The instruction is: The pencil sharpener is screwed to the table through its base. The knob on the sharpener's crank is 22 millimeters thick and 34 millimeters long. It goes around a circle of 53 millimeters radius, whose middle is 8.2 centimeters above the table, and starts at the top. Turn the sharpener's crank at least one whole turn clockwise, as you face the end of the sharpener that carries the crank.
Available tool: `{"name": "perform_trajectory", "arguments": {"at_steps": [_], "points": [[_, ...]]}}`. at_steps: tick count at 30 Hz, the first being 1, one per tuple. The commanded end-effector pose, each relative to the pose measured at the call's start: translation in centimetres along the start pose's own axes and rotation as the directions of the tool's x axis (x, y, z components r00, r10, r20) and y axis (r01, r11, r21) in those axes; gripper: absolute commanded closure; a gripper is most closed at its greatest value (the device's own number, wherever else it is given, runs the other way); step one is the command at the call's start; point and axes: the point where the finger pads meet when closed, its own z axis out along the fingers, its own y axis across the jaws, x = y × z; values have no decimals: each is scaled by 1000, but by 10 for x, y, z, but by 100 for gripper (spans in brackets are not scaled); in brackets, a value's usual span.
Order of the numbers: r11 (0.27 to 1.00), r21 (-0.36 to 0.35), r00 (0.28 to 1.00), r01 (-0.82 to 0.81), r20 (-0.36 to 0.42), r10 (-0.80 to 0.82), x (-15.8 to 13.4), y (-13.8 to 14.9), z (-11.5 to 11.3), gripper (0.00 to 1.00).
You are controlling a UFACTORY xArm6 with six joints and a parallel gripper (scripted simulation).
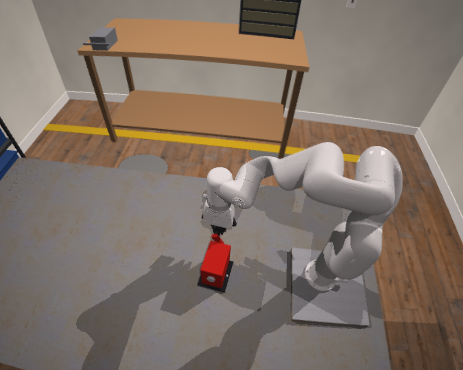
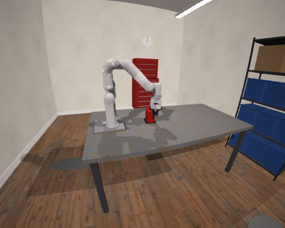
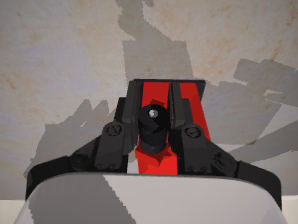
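While the claw (image 3: 153, 131) pinches the black knob (image 3: 152, 120), the red sharpener (image 1: 215, 266) apparently stands apart from other things.

The red pencil sharpener (image 1: 215, 265) sits boxy and upright on its black base, directly beneath the hand (image 3: 152, 131) on the tabletop (image 1: 85, 240). Its black knob (image 3: 152, 125), a stubby cylinder with a pale dot on its end, sticks out sideways from the crank, pinched between the hand's two dark fingers, above the red body.
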Motion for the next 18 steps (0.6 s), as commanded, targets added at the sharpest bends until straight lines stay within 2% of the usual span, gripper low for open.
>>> {"name": "perform_trajectory", "arguments": {"at_steps": [1,18], "points": [[1000,3,1000,0,0,0,0,-10,3,100],[1000,3,1000,0,0,0,0,-29,30,100]]}}
